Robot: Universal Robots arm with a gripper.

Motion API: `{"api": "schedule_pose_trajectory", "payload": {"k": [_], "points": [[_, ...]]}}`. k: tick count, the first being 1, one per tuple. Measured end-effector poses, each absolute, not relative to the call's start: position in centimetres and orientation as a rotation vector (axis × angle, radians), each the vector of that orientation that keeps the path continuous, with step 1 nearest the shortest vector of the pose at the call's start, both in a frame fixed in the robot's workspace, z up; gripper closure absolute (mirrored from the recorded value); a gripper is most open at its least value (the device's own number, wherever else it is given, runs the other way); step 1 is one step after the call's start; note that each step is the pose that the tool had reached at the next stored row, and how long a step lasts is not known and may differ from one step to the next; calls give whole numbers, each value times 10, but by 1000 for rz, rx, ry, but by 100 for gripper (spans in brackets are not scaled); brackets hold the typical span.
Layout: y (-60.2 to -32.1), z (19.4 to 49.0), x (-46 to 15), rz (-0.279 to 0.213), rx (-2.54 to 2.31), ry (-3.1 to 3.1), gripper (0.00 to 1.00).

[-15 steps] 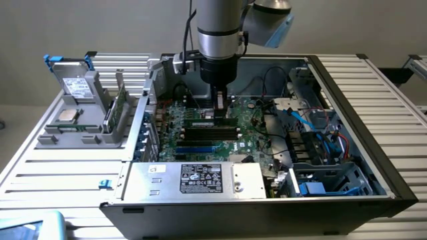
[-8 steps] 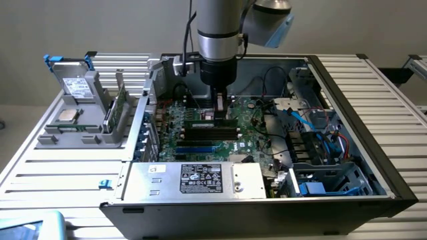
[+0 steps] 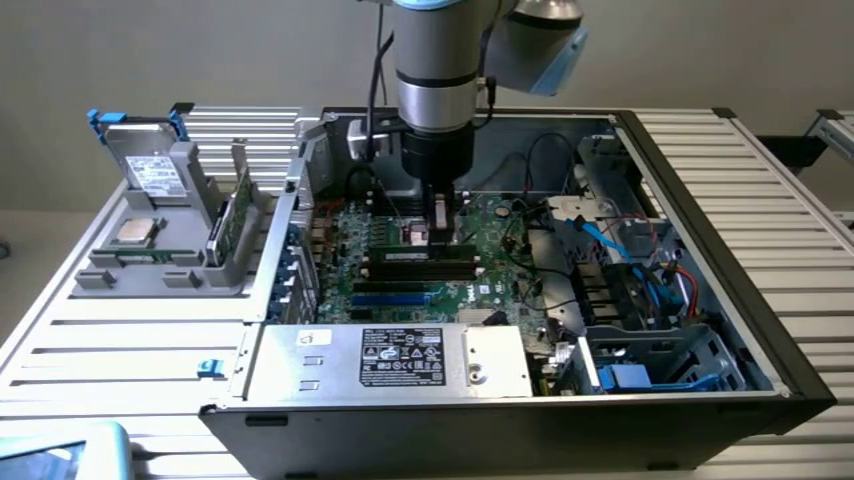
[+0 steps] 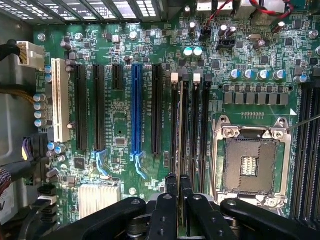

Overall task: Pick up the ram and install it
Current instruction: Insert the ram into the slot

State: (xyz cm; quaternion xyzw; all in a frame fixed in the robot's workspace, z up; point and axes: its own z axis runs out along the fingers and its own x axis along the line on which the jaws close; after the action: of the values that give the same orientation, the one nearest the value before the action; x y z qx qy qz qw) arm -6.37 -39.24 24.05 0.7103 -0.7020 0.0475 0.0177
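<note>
Green and thin, the ram (image 3: 416,252) sits along the memory slots (image 4: 190,125) mid-motherboard (image 4: 120,125), behind the power supply (image 3: 387,358) at the case's (image 3: 721,250) near edge. The gripper (image 3: 438,222) clamps it from above, fingers nearly together, apparently to hold it edge-on over its slot.

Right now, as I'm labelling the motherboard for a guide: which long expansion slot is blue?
The blue slot, flanked by black slots; the others are black, save one white slot at the row's far end.
</note>
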Motion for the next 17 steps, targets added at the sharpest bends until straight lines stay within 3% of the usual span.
{"api": "schedule_pose_trajectory", "payload": {"k": [17], "points": [[-394, 230, -63, 149, 2205, -2181, 86]]}}
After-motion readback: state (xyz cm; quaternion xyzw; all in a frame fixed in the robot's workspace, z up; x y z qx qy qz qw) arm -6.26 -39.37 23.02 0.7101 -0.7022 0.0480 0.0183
